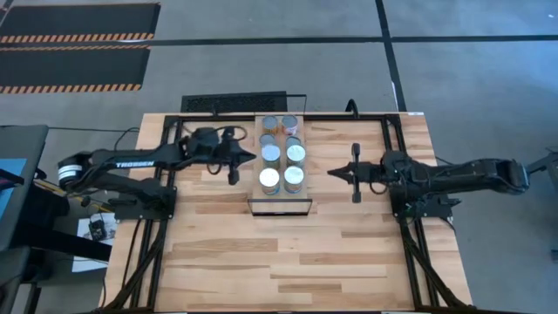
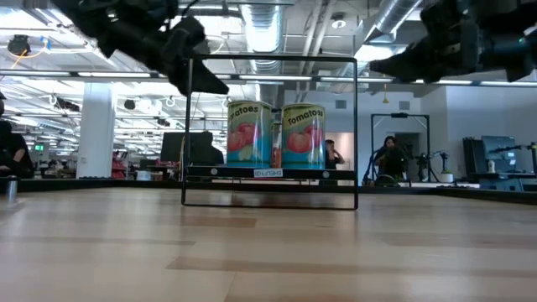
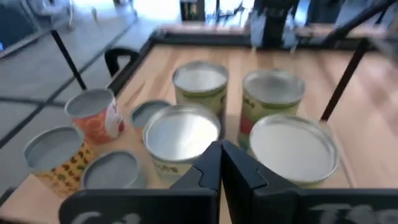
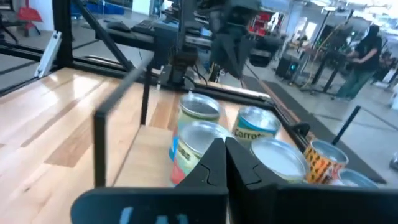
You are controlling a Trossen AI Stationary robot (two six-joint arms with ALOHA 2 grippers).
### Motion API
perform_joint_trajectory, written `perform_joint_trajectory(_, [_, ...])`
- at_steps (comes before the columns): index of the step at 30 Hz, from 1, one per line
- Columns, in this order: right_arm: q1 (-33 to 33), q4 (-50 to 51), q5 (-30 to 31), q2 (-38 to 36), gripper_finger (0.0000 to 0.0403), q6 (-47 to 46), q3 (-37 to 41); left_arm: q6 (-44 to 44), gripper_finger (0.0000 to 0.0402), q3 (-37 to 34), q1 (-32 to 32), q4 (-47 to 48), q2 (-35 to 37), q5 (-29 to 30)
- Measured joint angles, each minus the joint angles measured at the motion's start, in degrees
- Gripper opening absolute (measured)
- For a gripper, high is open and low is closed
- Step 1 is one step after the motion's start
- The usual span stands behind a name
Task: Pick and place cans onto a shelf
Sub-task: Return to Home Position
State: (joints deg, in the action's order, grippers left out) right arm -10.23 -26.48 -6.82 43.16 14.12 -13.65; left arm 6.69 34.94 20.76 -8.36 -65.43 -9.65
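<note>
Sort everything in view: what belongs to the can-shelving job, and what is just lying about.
Job: cans, standing on the shelf; left gripper and right gripper, shut, either side of it.
Lying about: wooden table; striped floor mat; people in the room behind.

Level: bright and even in all four views.
Source: long white ceiling strip lamps (image 2: 109,75), from 10 to 2 o'clock in the low view.
Glare: round silvery can tops (image 1: 269,180) flare white from above.
Shadow: soft patch on the pale planked wooden tabletop (image 1: 288,253), at 6 o'clock of the black-framed light-wood shelf (image 1: 281,206).
Backlight: two dark robot arms (image 2: 143,33) show as silhouettes.
</note>
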Motion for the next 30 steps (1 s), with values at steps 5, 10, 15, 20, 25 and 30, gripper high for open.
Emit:
perform_joint_trajectory(5, [-6.92, 1.2, -3.66, 0.01, 0.0005, -0.37, 0.0, -2.67, 0.0, -8.78, 0.57, -10.55, 3.36, -1.25])
perform_joint_trajectory(10, [-11.27, -1.32, -4.37, -0.02, 0.0005, 0.29, 2.56, -3.49, 0.0, -14.08, 0.6, -15.87, 5.71, -1.06])
perform_joint_trajectory(15, [-16.5, -7.68, -9.54, -0.13, 0.0005, -2.65, 6.98, -3.51, 0.0, -17.61, 0.62, -16.22, 9.8, -0.48])
perform_joint_trajectory(20, [-19.05, -9.64, -9.81, -0.29, 0.0005, -4.57, 9.55, -3.84, 0.0, -22.22, 0.62, -16.38, 15.98, -0.11])
perform_joint_trajectory(25, [-19.11, -10.81, -9.71, -2.69, 0.0005, -5.73, 13.01, -5.79, 0.0, -27.0, 0.62, -16.46, 23.44, 0.88])
perform_joint_trajectory(30, [-19.07, -7.1, -9.19, -5.78, 0.0005, -7.04, 13.18, -7.59, 0.0, -31.28, 0.62, -16.37, 30.15, 2.73])
